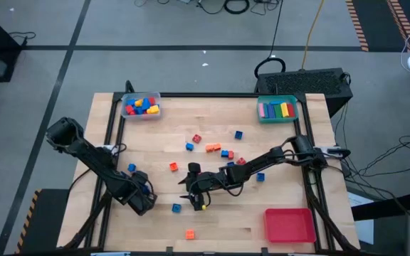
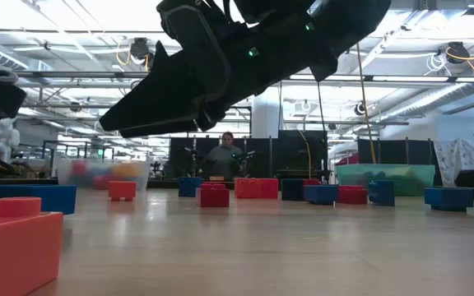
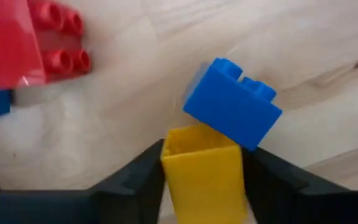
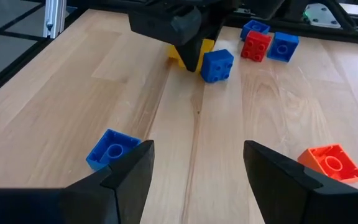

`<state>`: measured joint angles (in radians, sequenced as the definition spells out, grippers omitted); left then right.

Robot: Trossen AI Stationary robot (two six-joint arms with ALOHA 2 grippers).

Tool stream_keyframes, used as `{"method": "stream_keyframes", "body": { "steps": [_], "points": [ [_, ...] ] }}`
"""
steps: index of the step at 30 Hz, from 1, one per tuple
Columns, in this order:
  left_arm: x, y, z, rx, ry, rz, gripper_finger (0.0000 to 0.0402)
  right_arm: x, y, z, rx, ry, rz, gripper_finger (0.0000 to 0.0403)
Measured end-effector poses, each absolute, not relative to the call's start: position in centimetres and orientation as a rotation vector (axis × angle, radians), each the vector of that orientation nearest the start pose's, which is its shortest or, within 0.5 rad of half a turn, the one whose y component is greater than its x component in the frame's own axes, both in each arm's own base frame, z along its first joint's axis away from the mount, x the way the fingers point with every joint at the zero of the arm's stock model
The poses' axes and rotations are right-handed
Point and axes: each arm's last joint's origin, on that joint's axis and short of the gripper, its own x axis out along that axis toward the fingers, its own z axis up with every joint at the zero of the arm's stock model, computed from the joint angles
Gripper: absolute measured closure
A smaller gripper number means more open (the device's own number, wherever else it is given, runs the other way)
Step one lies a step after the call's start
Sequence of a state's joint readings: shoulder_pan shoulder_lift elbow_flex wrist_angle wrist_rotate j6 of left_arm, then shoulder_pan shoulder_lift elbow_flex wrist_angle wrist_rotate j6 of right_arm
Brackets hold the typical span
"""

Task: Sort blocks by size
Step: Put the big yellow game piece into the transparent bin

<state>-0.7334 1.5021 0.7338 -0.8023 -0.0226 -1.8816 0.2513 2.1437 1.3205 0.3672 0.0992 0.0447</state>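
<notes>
At the upper left of the high view we see a clear tray (image 1: 141, 96) on the wooden worktop (image 1: 212, 220). It holds a small heap of blocks (image 1: 141, 107) in red, blue and yellow. The worktop is pale, smooth wood with thin grain lines.

In the left wrist view, the left claw (image 3: 202, 165) is closing on a yellow block (image 3: 201, 186). The block is smooth, shiny plastic with a boxy shape. A blue brick (image 3: 232, 112) with round bumps on top leans tilted against the top of the yellow block and touches it. A red brick (image 3: 61, 43) with four round bumps lies apart, at the upper left of that frame. In the high view, the arm with the yellow block reaches in from the left side, and the block sits low, left of the middle.

In the right wrist view, the right claw (image 4: 197, 152) has its two dark fingers spread wide, with bare wood between them. A small blue block (image 4: 112, 148) with one round bump lies just beside the finger at the lower left. An orange block (image 4: 331, 163) lies at the lower right.

More loose blocks (image 1: 219, 151) are spread over the middle of the worktop, most of them apart.

At the upper right of the high view a teal tray (image 1: 277, 99) holds long bars (image 1: 276, 110) side by side. A flat red tray (image 1: 289, 225) sits at the lower right.

In the low view a dark arm fills the top, and a person (image 2: 225, 156) stands far behind.
</notes>
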Motion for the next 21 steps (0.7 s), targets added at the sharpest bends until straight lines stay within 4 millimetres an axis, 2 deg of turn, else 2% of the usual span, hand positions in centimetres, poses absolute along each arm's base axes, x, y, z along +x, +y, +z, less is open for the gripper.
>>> {"method": "stream_keyframes", "body": {
  "steps": [2,3,8,13,17,21],
  "points": [
    [16.4,-14.6,14.3,-0.852,1.354,0.867,0.0262,44.7,11.2,14.5,-0.035,0.445,0.138,0.0167],
    [16.4,-14.6,14.3,-0.83,1.357,0.848,0.0267,44.7,11.2,14.5,-0.036,0.442,0.137,0.0167],
    [17.3,-14.9,15.1,-0.631,1.341,0.651,0.0267,44.7,11.2,14.5,-0.043,0.437,0.144,0.0167],
    [19.0,-15.8,17.3,-0.362,1.272,0.39,0.0267,44.7,11.6,14.6,-0.1,0.421,0.231,0.0167],
    [20.8,-15.7,18.9,-0.2,1.211,0.241,0.0267,44.4,12.7,14.6,-0.314,0.395,0.26,0.0167],
    [22.9,-14.9,19.6,-0.19,1.185,0.093,0.0267,43.9,14.2,14.7,-0.655,0.374,0.182,0.0167]
  ]
}}
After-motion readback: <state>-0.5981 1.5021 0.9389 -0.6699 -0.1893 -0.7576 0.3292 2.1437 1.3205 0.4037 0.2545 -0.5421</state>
